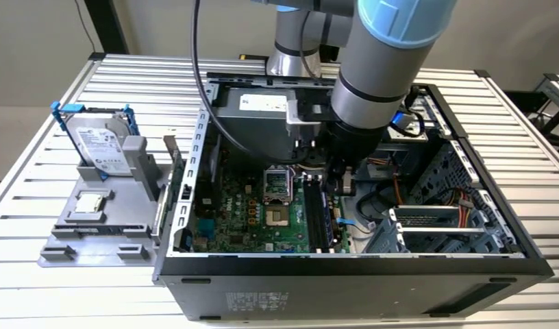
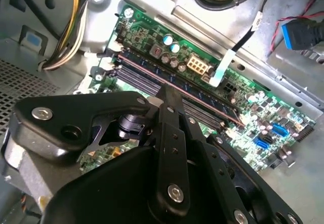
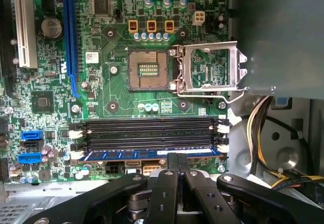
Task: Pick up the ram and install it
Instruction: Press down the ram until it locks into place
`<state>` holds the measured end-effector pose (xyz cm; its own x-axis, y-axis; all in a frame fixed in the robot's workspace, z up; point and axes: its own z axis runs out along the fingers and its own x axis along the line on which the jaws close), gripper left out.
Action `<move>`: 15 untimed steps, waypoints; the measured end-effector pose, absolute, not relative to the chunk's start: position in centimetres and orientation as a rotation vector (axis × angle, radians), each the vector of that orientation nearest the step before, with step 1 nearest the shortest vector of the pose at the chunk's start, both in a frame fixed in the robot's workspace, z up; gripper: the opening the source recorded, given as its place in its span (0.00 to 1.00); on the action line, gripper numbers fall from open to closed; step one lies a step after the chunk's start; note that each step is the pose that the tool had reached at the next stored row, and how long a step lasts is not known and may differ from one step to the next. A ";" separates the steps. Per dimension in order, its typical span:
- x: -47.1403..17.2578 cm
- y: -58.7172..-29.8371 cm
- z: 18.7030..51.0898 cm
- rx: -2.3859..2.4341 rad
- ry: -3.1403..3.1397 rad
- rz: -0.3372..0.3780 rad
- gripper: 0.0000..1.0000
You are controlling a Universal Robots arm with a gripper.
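Black gripper (image 3: 178, 156) in the foreground of both wrist views, fingers (image 3: 169, 164) drawn together, nothing clamped between them. Tips right at the long edge of the ram (image 3: 126, 154), near its middle; actual contact not discernible.

Ram: thin blue stick, lying level along the outermost of the four black memory slots (image 3: 152, 130), on the side away from the processor socket (image 3: 148, 69). White latches at both ends of the slots. Remaining three slots bare.

Green board (image 3: 116, 97) flat on the floor of the open computer case (image 1: 353, 264). Socket cover (image 3: 210, 72) swung open beside the socket, gold contacts exposed. Long blue expansion slot (image 3: 68, 36) and white expansion slot (image 3: 21, 26) crosswise to the memory slots, towards the side of the board away from the socket cover.

Exterior view: grey and light-blue arm (image 1: 389, 62) reaching down into the case from above, gripper (image 1: 339, 181) low over the board beside the memory slots. Black cable (image 1: 199, 82) hanging alongside the arm. Case lying on its side at the middle of the slatted metal table (image 1: 42, 301), close to the near edge.

Silver hard drive (image 1: 101, 147) in a blue frame, upright on a grey stand (image 1: 88, 233), near the table edge on the exterior view's left, just beside the case.
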<state>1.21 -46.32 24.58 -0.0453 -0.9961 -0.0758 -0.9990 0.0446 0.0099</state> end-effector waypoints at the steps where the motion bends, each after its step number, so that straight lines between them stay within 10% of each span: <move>1: 1.2 -46.4 24.4 -2.137 2.235 0.092 0.00; 15: 1.5 -47.5 23.2 -2.138 2.237 0.093 0.00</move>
